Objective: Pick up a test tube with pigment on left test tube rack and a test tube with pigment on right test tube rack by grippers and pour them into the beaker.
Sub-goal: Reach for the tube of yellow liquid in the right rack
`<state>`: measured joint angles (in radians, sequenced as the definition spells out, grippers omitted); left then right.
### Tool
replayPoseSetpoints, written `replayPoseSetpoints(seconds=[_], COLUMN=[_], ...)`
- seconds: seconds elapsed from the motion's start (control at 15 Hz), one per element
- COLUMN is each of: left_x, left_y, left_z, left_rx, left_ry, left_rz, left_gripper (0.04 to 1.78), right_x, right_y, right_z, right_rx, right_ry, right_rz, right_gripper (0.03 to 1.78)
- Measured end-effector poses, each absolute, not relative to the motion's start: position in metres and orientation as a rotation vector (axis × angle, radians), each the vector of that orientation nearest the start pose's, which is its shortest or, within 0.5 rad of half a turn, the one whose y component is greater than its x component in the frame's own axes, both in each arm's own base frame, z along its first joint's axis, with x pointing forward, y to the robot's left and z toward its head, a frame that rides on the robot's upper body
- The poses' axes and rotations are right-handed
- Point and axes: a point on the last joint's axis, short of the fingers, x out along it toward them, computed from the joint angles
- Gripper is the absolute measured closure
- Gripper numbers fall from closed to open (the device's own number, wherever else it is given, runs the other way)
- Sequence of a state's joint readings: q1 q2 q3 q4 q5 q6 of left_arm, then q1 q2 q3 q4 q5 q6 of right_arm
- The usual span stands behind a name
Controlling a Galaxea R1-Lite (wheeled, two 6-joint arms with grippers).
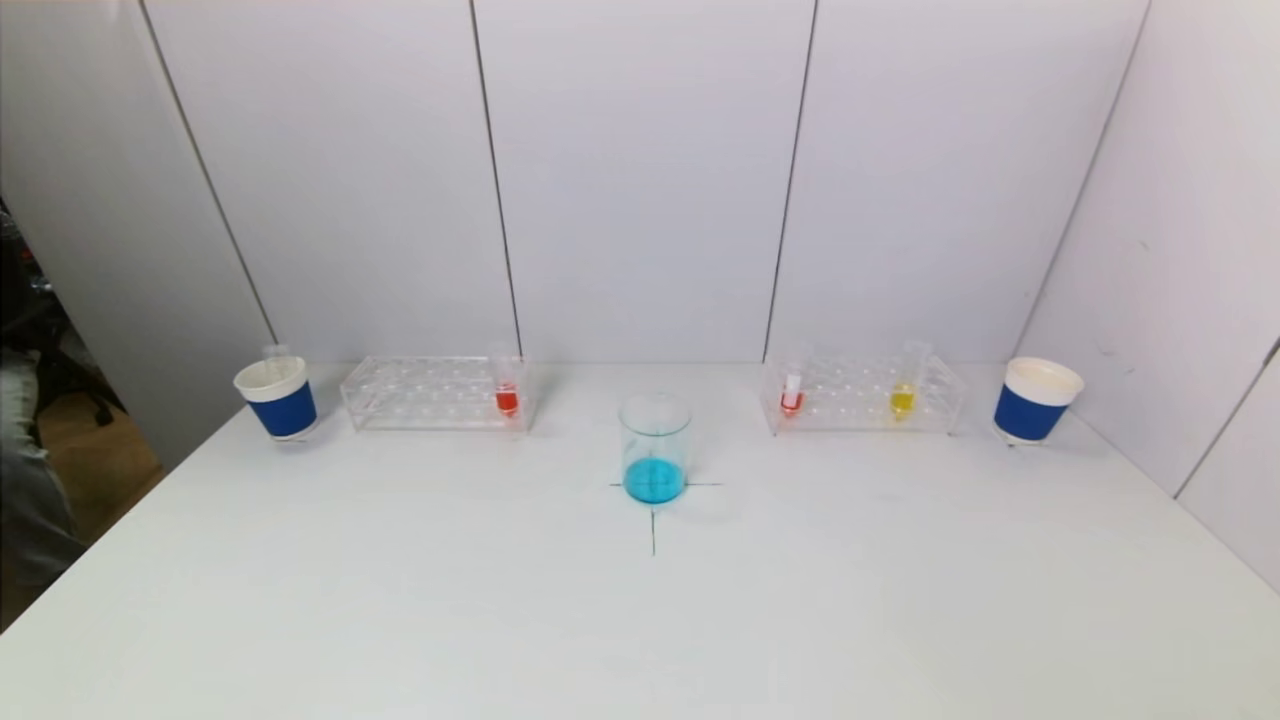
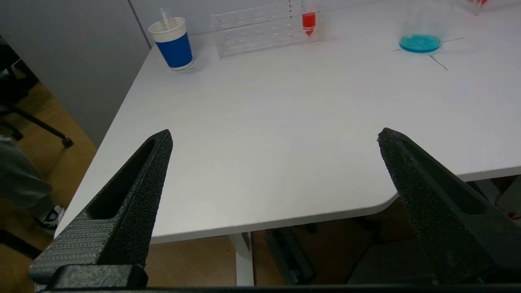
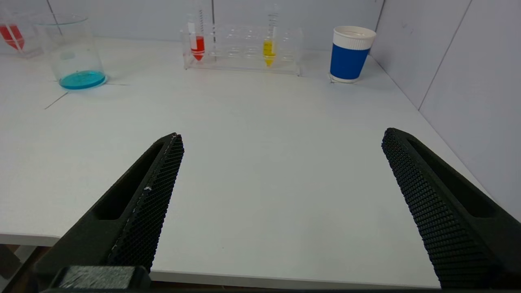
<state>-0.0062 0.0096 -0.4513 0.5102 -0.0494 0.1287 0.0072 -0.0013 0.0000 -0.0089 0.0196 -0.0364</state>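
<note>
A glass beaker with blue liquid stands at the table's middle on a black cross mark. The left clear rack holds one tube with red pigment. The right clear rack holds a red tube and a yellow tube. Neither arm shows in the head view. My left gripper is open and empty over the table's near left corner, far from its rack. My right gripper is open and empty over the near right edge, far from its rack.
A blue and white paper cup holding an empty tube stands left of the left rack. Another blue and white cup stands right of the right rack. White wall panels close the back and right. A person's leg and a chair show off the left edge.
</note>
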Motion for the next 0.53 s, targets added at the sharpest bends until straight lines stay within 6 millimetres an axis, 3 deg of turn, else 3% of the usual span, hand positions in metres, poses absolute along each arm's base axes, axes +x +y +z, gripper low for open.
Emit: replayPoseSetpoints(seconds=[0.4,0.53], left_x=[-0.032,-0.025], left_y=[0.000,0.000], left_z=[0.088,0.083], left_rx=[0.142,0.134], left_ry=[0.050,-0.029], left_rz=[-0.030,-0.025], left_gripper=[0.06,0.06], right_x=[-0.023,-0.023], right_y=[0.000,0.000], right_z=[0.076,0.076], right_rx=[-0.036,-0.036], right_ry=[-0.011,-0.011], right_rz=[0.027,0.027], right_gripper=[0.04,0.04])
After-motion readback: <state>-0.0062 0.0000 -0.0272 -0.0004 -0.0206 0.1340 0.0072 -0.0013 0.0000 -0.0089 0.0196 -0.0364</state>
